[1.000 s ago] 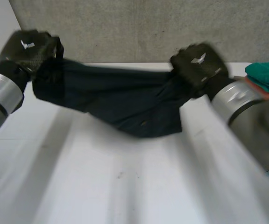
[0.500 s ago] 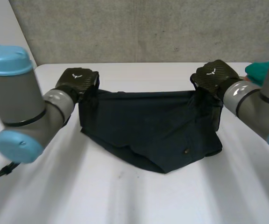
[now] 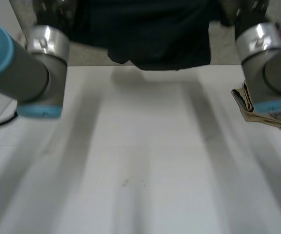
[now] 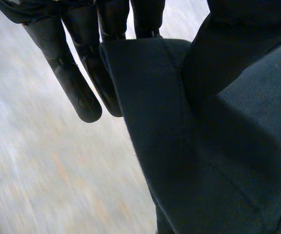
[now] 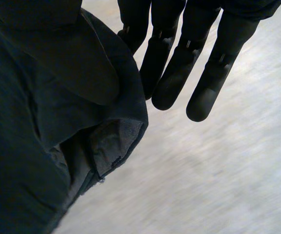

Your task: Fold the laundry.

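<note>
I hold the dark garment (image 3: 160, 44) in the air above the far edge of the table (image 3: 140, 161), clear of its top. My left hand (image 4: 74, 83) pinches one upper end of it between thumb and straight fingers, and my right hand (image 5: 204, 78) pinches the other end the same way. The cloth looks soft, limp and fairly thick, so it sags in the middle. I judge the hemmed corners the surest hold. A stack of folded clothes lies on the table's right side.
</note>
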You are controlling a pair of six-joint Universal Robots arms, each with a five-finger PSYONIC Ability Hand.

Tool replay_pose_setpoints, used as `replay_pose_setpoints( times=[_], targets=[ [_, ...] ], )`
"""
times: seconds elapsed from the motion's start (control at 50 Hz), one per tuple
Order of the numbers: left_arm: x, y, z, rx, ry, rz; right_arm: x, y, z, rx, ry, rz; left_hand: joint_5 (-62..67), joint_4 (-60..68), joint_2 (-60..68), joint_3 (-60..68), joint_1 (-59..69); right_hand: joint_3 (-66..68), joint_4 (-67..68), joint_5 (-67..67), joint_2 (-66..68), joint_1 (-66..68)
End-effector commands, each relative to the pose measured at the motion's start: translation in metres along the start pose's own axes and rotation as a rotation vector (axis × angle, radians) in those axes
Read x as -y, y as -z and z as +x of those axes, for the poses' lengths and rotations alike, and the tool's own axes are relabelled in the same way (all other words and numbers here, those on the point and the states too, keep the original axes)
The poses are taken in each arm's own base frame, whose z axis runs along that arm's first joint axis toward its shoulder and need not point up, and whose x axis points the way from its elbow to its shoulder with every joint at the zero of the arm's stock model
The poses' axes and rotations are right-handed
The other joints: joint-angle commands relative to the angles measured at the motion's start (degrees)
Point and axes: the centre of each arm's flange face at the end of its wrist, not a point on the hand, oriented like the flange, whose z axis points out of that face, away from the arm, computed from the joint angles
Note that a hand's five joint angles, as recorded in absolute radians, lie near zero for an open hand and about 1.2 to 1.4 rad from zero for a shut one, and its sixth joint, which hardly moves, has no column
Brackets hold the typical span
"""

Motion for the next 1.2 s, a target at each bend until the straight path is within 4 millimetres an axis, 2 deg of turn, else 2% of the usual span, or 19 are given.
replay_pose_setpoints(
  times=[0.02,0.04,0.06,0.12,0.14,0.2,0.22,0.28,0.36,0.4,0.5,0.54,0.62,0.76,0.82,0.9,0.98,1.06,1.2],
  targets=[
    [-0.066,0.078,0.025,-0.134,-0.005,-0.393,-0.055,0.073,-0.049,0.277,-0.081,-0.34,14.0,11.2,11.3,11.6,14.5,11.7,11.3,12.1,12.7,16.6],
    [-0.072,0.088,0.028,-0.149,-0.002,-0.437,-0.065,0.092,-0.06,0.334,-0.093,-0.419,14.0,11.2,11.3,11.6,14.5,11.7,11.3,12.1,12.7,16.6],
    [-0.081,0.106,0.033,-0.178,0.009,-0.515,-0.071,0.102,-0.065,0.36,-0.094,-0.456,14.0,11.2,11.3,11.6,14.5,11.7,11.3,12.1,12.7,16.6],
    [-0.091,0.128,0.037,-0.207,0.011,-0.619,-0.092,0.137,-0.082,0.456,-0.068,-0.587,14.0,11.2,11.3,11.6,14.5,11.7,11.3,12.1,12.7,16.6],
    [-0.096,0.137,0.036,-0.207,0.009,-0.669,-0.095,0.145,-0.085,0.477,-0.055,-0.607,14.0,11.2,11.3,11.6,14.5,11.7,11.3,12.1,12.7,16.6],
    [-0.101,0.144,0.036,-0.199,-0.002,-0.711,-0.102,0.157,-0.086,0.507,0.004,-0.638,14.0,11.2,11.3,11.6,14.5,11.7,11.3,12.1,12.7,16.6],
    [-0.099,0.143,0.034,-0.191,-0.004,-0.705,-0.103,0.158,-0.085,0.509,0.015,-0.64,7.2,4.4,4.5,4.8,7.7,11.7,11.3,12.1,12.7,16.6],
    [-0.094,0.138,0.032,-0.184,-0.013,-0.682,-0.106,0.157,-0.078,0.497,0.033,-0.655,-38.3,-41.1,-41.0,-40.7,-37.8,11.7,11.3,12.1,12.7,16.6],
    [-0.073,0.133,0.027,-0.18,-0.011,-0.63,-0.107,0.158,-0.076,0.49,0.03,-0.664,-38.6,-41.5,-41.3,-41.0,-38.2,11.7,11.3,12.1,12.7,16.6],
    [-0.068,0.137,0.027,-0.192,-0.014,-0.628,-0.108,0.159,-0.076,0.489,0.028,-0.668,-38.3,-41.1,-41.0,-40.7,-37.8,11.7,11.3,12.1,12.7,16.6],
    [-0.057,0.165,0.028,-0.283,-0.067,-0.639,-0.109,0.16,-0.074,0.487,0.029,-0.675,-35.3,-38.1,-37.9,-37.7,-34.8,11.7,11.3,12.1,12.7,16.6],
    [-0.05,0.182,0.029,-0.349,-0.118,-0.635,-0.111,0.16,-0.073,0.482,0.029,-0.682,-26.9,-29.7,-29.6,-29.3,-26.4,11.7,11.3,12.1,12.7,16.6],
    [-0.052,0.205,0.032,-0.415,-0.153,-0.672,-0.112,0.161,-0.073,0.484,0.028,-0.684,-13.1,-15.9,-15.8,-15.5,-12.6,11.7,11.3,12.1,12.7,16.6],
    [-0.044,0.226,0.047,-0.505,-0.133,-0.671,-0.113,0.161,-0.073,0.484,0.027,-0.685,-12.4,-15.2,-15.0,-14.8,-11.9,11.7,11.3,12.1,12.7,16.6],
    [-0.045,0.226,0.049,-0.51,-0.134,-0.674,-0.113,0.162,-0.073,0.485,0.027,-0.687,-12.6,-15.4,-15.2,-14.9,-12.1,11.7,11.3,12.1,12.7,16.6],
    [-0.062,0.228,0.054,-0.523,-0.15,-0.715,-0.111,0.163,-0.075,0.491,0.026,-0.684,-14.2,-17.1,-16.9,-16.6,-13.8,11.7,11.3,12.1,12.7,16.6],
    [-0.084,0.214,0.056,-0.504,-0.156,-0.745,-0.111,0.164,-0.076,0.495,0.025,-0.687,-25.8,-28.6,-28.5,-28.2,-25.3,11.7,11.3,12.1,12.7,16.6],
    [-0.109,0.199,0.055,-0.47,-0.166,-0.775,-0.11,0.164,-0.076,0.495,0.025,-0.687,-28.9,-31.7,-31.5,-31.2,-28.4,11.7,11.3,12.1,12.7,16.6],
    [-0.131,0.171,0.057,-0.398,-0.193,-0.764,-0.111,0.164,-0.075,0.49,0.026,-0.689,-31.9,-34.7,-34.6,-34.3,-31.4,11.7,11.3,12.1,12.7,16.6]
  ],
)
